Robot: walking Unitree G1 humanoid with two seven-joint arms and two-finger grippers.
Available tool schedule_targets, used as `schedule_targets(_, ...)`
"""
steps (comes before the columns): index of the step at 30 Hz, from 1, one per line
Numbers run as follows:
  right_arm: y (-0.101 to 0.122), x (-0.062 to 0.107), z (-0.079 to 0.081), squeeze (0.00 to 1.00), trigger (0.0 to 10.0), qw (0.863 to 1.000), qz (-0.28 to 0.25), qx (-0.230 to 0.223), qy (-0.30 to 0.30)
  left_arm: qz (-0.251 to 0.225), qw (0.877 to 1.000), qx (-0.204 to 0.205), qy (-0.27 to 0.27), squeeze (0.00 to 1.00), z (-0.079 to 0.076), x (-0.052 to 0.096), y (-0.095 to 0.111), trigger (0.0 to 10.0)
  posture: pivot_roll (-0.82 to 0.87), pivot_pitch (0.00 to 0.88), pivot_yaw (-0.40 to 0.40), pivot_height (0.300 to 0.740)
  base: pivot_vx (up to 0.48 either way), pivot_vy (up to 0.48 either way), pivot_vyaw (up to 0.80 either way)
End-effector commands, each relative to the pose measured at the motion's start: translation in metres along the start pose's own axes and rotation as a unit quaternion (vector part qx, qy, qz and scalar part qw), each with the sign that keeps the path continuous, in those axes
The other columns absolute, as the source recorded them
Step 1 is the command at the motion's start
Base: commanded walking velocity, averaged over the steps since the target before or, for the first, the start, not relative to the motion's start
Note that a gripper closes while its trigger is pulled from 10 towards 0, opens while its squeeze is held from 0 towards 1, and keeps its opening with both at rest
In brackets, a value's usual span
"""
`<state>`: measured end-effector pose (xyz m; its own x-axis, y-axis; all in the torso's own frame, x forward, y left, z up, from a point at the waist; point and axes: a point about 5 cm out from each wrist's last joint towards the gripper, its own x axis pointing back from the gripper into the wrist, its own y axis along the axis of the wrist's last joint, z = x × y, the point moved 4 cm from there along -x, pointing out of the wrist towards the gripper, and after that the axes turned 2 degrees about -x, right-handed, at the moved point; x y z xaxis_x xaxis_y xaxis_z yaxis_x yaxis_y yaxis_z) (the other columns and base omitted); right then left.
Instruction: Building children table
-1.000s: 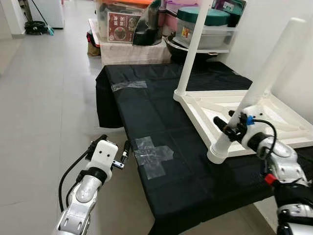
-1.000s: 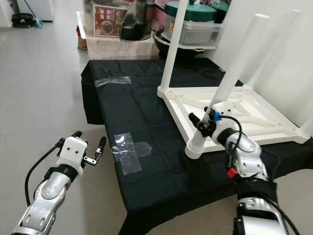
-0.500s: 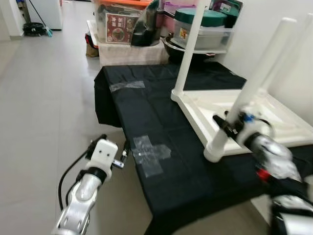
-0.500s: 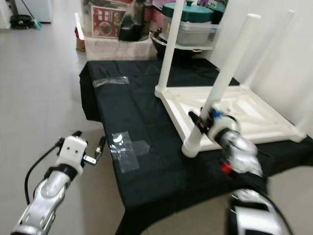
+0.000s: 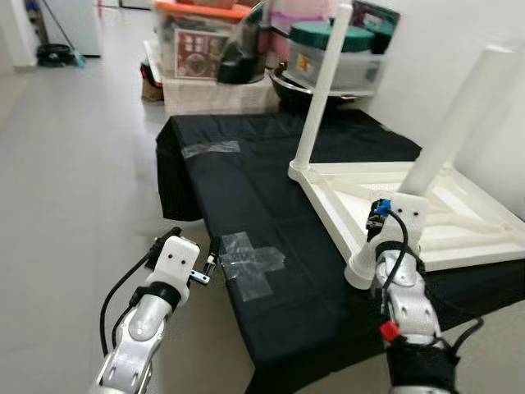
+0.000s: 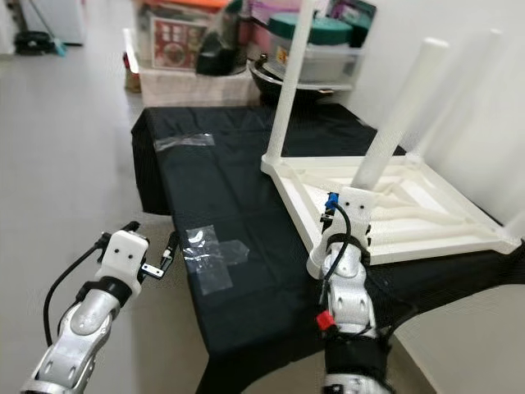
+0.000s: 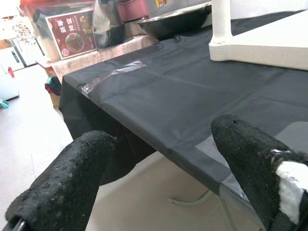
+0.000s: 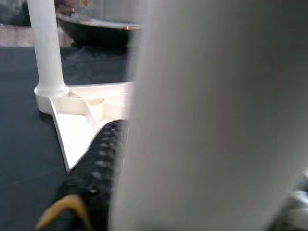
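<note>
A white children's table (image 5: pixel 330 207) lies upside down on a black cloth (image 5: pixel 246 189). One white leg (image 5: pixel 325 82) stands at its far left corner. A second, nearer leg (image 5: pixel 459 115) rises tilted from the near corner. My right gripper (image 5: pixel 387 220) is low on that near leg and shut on it. The right wrist view has the leg (image 8: pixel 216 120) pressed close against one black finger (image 8: pixel 98 163). My left gripper (image 5: pixel 194 236) hovers open off the cloth's left edge, over the floor. Nothing is between its fingers (image 7: pixel 82 178).
A cross of clear tape (image 5: pixel 250 261) sticks to the cloth near the left gripper, and another strip (image 5: pixel 212 148) lies farther back. Storage boxes (image 5: pixel 205 45) and a dark wok (image 5: pixel 308 82) crowd the far end. A white wall (image 5: pixel 443 41) runs along the right; grey floor (image 5: pixel 74 189) lies left.
My right wrist has swung round the near leg's base, from beside it to in front of it, and the forearm now comes up from below. The left gripper stays put.
</note>
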<state>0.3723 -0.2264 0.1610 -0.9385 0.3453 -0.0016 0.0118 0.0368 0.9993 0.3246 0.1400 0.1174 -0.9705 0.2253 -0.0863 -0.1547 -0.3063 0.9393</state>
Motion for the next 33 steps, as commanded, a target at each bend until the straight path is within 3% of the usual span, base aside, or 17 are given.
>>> schedule_targets(1, 0.010, -0.005, 0.007, 0.97, 10.0, 0.999, -0.008, -0.012, 0.031, 0.001, 1.000, -0.002, -0.002, 0.00, -0.001, -0.001, -0.001, 10.0, 0.03, 0.000, -0.142, 0.740, 0.000, 0.000, 0.00)
schedule_targets(2, 0.010, -0.005, 0.007, 0.97, 10.0, 0.999, -0.008, -0.012, 0.031, 0.001, 1.000, -0.002, -0.002, 0.00, -0.001, -0.001, -0.001, 10.0, 0.03, 0.000, -0.142, 0.740, 0.000, 0.000, 0.00)
schedule_targets(3, 0.025, -0.009, 0.016, 0.00, 10.0, 0.994, -0.026, -0.043, 0.098, 0.001, 1.000, -0.001, -0.003, 0.00, -0.002, -0.001, -0.001, 10.0, 0.03, 0.000, -0.138, 0.740, 0.000, 0.000, 0.00)
schedule_targets(4, 0.040, -0.008, 0.027, 0.00, 10.0, 0.977, -0.042, -0.060, 0.199, 0.001, 1.000, -0.001, -0.005, 0.00, -0.004, 0.000, -0.002, 10.0, 0.03, 0.000, -0.141, 0.740, 0.000, 0.000, 0.00)
schedule_targets(5, 0.040, -0.008, 0.027, 0.00, 10.0, 0.977, -0.042, -0.060, 0.199, 0.001, 1.000, -0.001, -0.005, 0.00, -0.004, 0.000, -0.002, 10.0, 0.03, 0.000, -0.141, 0.740, 0.000, 0.000, 0.00)
schedule_targets(8, 0.060, 0.004, 0.038, 0.00, 10.0, 0.923, -0.069, -0.045, 0.375, 0.001, 1.000, -0.002, -0.005, 0.00, -0.004, 0.001, -0.002, 10.0, 0.04, 0.000, -0.150, 0.740, 0.000, 0.000, 0.00)
schedule_targets(13, 0.044, 0.003, 0.032, 0.00, 10.0, 0.904, -0.029, -0.016, 0.427, 0.000, 1.000, -0.003, 0.001, 0.00, 0.000, 0.001, -0.002, 10.0, 0.05, 0.000, -0.156, 0.740, 0.000, 0.000, 0.00)
schedule_targets(14, 0.042, 0.003, 0.031, 0.00, 7.3, 0.902, -0.024, -0.011, 0.431, 0.001, 1.000, -0.003, 0.001, 0.00, -0.001, 0.002, -0.002, 10.0, 0.05, 0.000, -0.155, 0.740, 0.000, 0.000, 0.00)
schedule_targets(15, 0.042, 0.003, 0.031, 0.00, 7.3, 0.902, -0.024, -0.011, 0.431, 0.001, 1.000, -0.003, 0.001, 0.00, -0.001, 0.002, -0.002, 10.0, 0.05, 0.000, -0.155, 0.740, 0.000, 0.000, 0.00)
schedule_targets(16, 0.040, 0.002, 0.029, 0.00, 1.5, 0.903, -0.024, -0.011, 0.428, 0.001, 1.000, -0.002, 0.000, 0.00, -0.002, 0.003, -0.003, 10.0, 0.05, 0.000, -0.151, 0.740, 0.000, 0.000, 0.00)
schedule_targets(18, 0.037, 0.000, 0.026, 0.00, 0.0, 0.905, -0.018, -0.013, 0.424, 0.001, 1.000, -0.003, -0.002, 0.00, -0.002, 0.004, -0.003, 10.0, 0.05, 0.000, -0.149, 0.740, 0.000, 0.000, 0.00)
schedule_targets(23, 0.033, -0.001, 0.024, 0.00, 0.0, 0.906, -0.013, -0.010, 0.423, 0.001, 1.000, -0.003, -0.003, 0.00, -0.003, 0.004, -0.003, 10.0, 0.05, 0.000, -0.149, 0.740, 0.000, 0.000, 0.00)
schedule_targets(26, 0.009, -0.012, 0.014, 0.00, 0.0, 0.934, 0.041, 0.020, 0.353, 0.000, 1.000, -0.003, -0.005, 0.00, -0.002, 0.003, -0.002, 10.0, 0.04, 0.000, -0.138, 0.740, 0.000, 0.000, 0.00)
schedule_targets(27, -0.011, -0.027, -0.004, 0.00, 0.0, 0.971, 0.078, 0.024, 0.223, -0.001, 1.000, -0.003, -0.008, 0.00, -0.003, 0.002, -0.002, 10.0, 0.03, 0.000, -0.133, 0.740, 0.000, 0.000, 0.00)
schedule_targets(30, -0.011, -0.027, -0.004, 0.00, 0.0, 0.971, 0.078, 0.024, 0.223, -0.001, 1.000, -0.003, -0.008, 0.00, -0.003, 0.002, -0.002, 10.0, 0.03, 0.000, -0.133, 0.740, 0.000, 0.000, 0.00)
schedule_targets(32, -0.020, -0.034, -0.019, 0.00, 0.0, 0.987, 0.088, 0.009, 0.131, -0.001, 1.000, -0.002, -0.011, 0.00, -0.004, 0.002, -0.002, 10.0, 0.03, 0.000, -0.132, 0.740, 0.000, 0.000, 0.00)
schedule_targets(33, -0.035, -0.032, -0.045, 0.00, 0.0, 0.994, 0.107, -0.019, -0.021, -0.001, 1.000, 0.000, -0.013, 0.00, -0.007, 0.002, -0.002, 10.0, 0.03, 0.000, -0.135, 0.740, 0.000, 0.000, 0.00)
